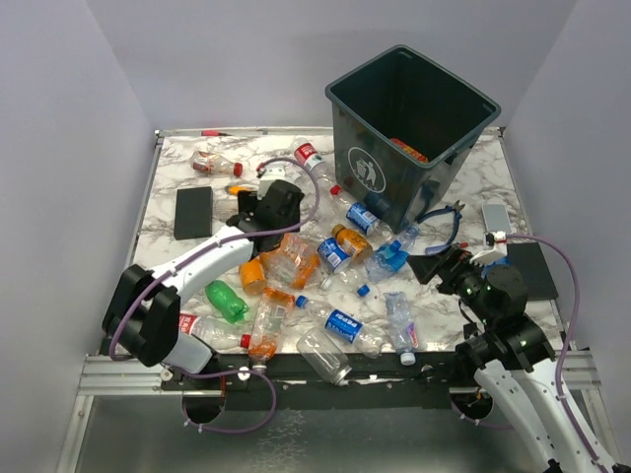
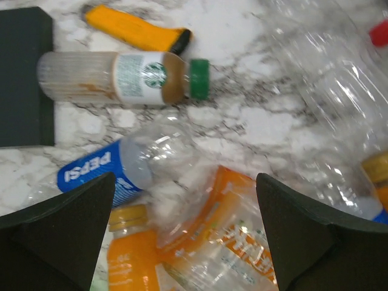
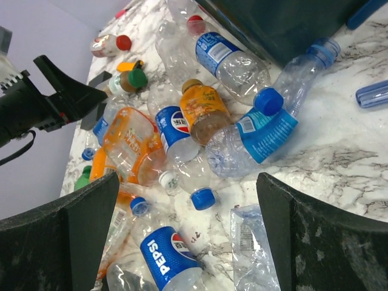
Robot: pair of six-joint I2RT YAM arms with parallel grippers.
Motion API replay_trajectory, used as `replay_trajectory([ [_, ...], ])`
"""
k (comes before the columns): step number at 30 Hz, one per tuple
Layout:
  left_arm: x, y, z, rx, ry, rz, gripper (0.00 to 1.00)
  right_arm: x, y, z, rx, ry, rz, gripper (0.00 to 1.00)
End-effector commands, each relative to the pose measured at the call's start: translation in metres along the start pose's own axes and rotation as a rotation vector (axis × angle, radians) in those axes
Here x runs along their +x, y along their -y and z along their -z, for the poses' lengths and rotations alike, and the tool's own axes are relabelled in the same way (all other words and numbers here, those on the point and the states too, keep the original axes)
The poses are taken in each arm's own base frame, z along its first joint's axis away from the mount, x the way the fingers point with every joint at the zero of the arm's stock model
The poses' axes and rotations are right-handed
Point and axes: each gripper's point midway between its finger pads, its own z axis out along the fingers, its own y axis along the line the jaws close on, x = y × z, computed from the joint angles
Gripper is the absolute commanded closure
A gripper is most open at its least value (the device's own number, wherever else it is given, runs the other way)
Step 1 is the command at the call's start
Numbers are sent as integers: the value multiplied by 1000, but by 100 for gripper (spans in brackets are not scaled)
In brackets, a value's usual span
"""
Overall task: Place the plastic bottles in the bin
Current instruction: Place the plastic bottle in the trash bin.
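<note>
While both arms hang over the heap with jaws spread wide and nothing between them, the table (image 1: 175, 175) shows a white marble-patterned top with grey veining. It sits in a metal frame, closed in by plain pale lilac walls (image 1: 59, 148) on the left, far and right sides. A flat black pad (image 1: 193, 212) lies on the table's left part. A small orange utility knife lies ahead of the left gripper (image 2: 185, 182), and blue-handled pliers (image 1: 449, 219) lie beside the bin's near right corner.

The bin (image 1: 389, 148) stands upright at the far right of the table, mouth up, its white logo facing near-left; something orange lies on its floor. The plastic bottles (image 1: 296, 258) lie on their sides, scattered from the far left to the near edge, thickest in the middle between the two grippers.

- A Starbucks bottle (image 2: 121, 77) lies crosswise in the left wrist view, its green cap to the right there.
- A green bottle (image 1: 227, 301) lies near left, its long axis running far-left to near-right.
- A Pepsi bottle (image 1: 340, 325) lies by the near edge, its blue cap pointing left.
- A clear red-labelled bottle (image 1: 315, 168) lies far-left to near-right, its near end toward the bin.

The right gripper (image 1: 434, 268) sits at the heap's right, fingers aimed left.
</note>
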Motion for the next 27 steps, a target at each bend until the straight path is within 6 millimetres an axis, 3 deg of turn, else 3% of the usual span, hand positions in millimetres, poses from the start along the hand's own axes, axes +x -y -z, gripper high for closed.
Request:
replay_trajectory([
  [1,37,36,6,102,-108,-97,1,12,3,-1,2,-58,8,1],
  [5,61,67,19,181,-160,-30,1,13,5,-1,7,-55,9,1],
  [10,62,115,44,302,-148,27,1,16,6,-3,8,-65,5,1],
  [14,62,141,58,383,-142,147,1,18,7,-4,17,-76,-3,1],
  [18,71,152,60,389,-190,312,1,18,7,-3,20,-73,-12,1],
  [23,90,152,52,313,-266,512,1,18,8,-1,28,-73,-20,2],
  [27,101,157,45,270,-308,572,1,17,8,0,32,-72,-24,2],
])
